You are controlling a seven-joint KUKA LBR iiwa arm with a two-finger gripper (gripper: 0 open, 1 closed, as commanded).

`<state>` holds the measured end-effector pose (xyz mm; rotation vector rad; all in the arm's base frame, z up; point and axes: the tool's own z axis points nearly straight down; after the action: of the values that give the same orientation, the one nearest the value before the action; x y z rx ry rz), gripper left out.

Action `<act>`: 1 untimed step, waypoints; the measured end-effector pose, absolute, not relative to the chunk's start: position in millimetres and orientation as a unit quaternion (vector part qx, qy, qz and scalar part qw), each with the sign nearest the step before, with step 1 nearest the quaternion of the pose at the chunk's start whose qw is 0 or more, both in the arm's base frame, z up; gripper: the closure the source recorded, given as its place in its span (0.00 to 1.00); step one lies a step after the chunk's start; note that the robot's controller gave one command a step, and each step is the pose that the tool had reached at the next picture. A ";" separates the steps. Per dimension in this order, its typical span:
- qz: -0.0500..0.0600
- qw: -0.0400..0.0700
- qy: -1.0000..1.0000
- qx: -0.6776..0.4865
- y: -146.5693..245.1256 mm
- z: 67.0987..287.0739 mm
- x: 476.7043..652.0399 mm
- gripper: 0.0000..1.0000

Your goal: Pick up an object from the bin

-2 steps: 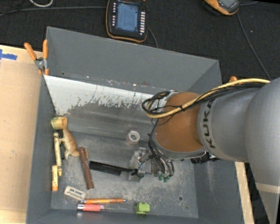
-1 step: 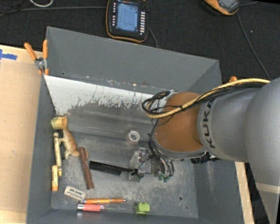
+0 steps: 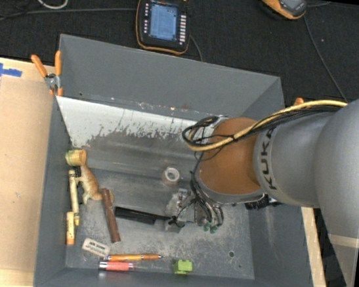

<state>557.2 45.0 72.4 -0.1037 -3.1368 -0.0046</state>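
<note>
Black slim bar (image 3: 137,216) lies flat near the middle of the floor of the bin (image 3: 174,86). I see my pincer (image 3: 179,218) low at its right end, touching it or just beside it, and I cannot tell whether the pincer is open or closed. A brown strip (image 3: 110,216) lies slanted at the bar's left end. A pale ring (image 3: 172,175) sits behind, and a green block (image 3: 182,266) lies toward the front wall.

The gripper (image 3: 181,218) is hanging by the right end of a marker (image 3: 137,216) lying mid-floor in the bin (image 3: 168,81), a ring (image 3: 171,175) sitting behind it, a pencil (image 3: 134,258) lying near the front wall.
</note>
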 end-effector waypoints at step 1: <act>-0.001 0.006 -0.999 -0.032 44.8 111.8 554.3 1.00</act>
<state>554.3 44.8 111.8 -0.1015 -3.1270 -0.0040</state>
